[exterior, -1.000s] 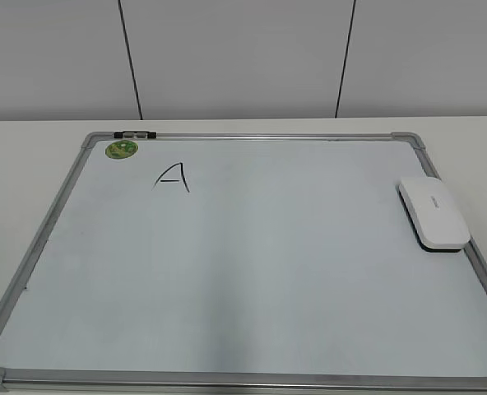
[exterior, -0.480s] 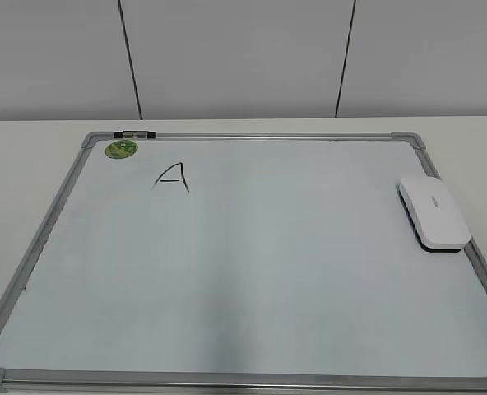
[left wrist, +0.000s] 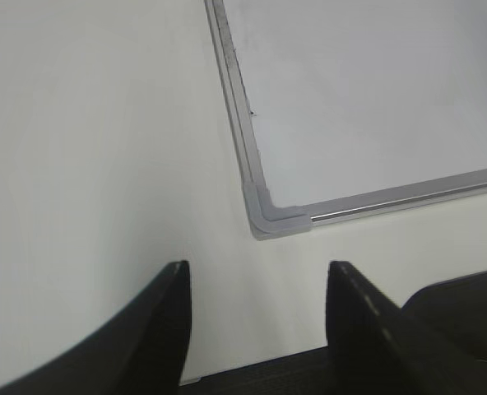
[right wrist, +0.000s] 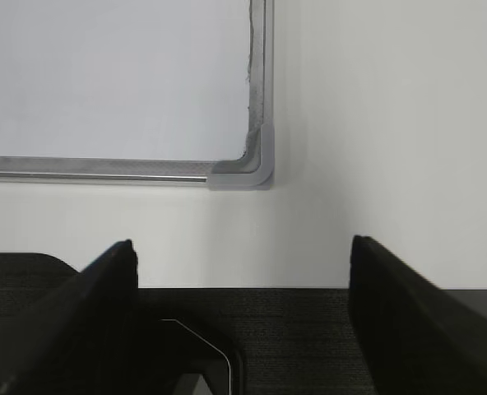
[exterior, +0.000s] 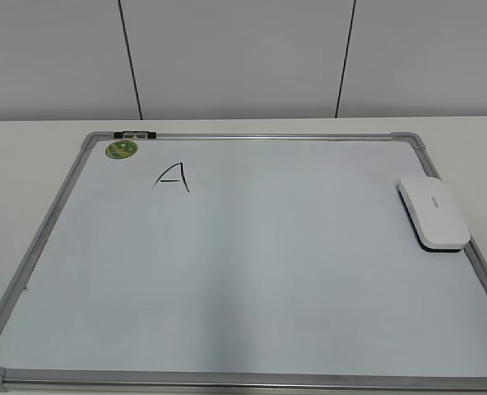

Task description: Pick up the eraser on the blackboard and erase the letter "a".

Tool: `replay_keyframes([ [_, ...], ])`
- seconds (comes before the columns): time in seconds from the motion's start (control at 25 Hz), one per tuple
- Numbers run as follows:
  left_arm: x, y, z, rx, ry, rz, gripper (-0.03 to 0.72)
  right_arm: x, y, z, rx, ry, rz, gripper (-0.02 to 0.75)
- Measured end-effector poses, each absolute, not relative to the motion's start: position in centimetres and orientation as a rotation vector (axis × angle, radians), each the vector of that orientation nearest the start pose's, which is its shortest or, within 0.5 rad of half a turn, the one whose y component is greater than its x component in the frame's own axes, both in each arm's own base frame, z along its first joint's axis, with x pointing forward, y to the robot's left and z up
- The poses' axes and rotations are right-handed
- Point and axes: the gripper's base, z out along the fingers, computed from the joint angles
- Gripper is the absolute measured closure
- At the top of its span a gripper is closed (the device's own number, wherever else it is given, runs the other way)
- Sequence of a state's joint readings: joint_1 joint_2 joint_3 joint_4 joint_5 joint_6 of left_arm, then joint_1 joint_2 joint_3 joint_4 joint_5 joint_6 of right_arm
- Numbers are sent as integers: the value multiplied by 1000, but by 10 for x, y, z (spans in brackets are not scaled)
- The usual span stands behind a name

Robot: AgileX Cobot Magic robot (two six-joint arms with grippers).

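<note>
The blackboard is a white board in a grey frame and lies flat on the table. The eraser, a white rounded block with a dark underside, rests on the board's right edge. An angular capital "A" in black marker is at the upper left; no lowercase letter "a" shows in any view. My left gripper is open and empty over the table, just short of the board's near left corner. My right gripper is open and empty just short of the near right corner. Neither gripper shows in the exterior view.
A round green sticker and a small black clip sit at the board's far left corner. White table surrounds the board; a grey panelled wall stands behind. A dark base edge lies under each gripper.
</note>
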State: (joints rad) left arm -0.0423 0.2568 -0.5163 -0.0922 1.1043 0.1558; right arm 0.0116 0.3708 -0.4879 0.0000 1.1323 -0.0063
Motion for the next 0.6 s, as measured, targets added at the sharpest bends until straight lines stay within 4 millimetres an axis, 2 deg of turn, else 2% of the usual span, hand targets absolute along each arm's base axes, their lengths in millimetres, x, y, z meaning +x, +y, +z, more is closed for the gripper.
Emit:
replay_keyframes([
  [0.6, 31, -11, 276, 220, 2310, -91, 299, 46, 1, 261, -17, 2497, 6, 148],
])
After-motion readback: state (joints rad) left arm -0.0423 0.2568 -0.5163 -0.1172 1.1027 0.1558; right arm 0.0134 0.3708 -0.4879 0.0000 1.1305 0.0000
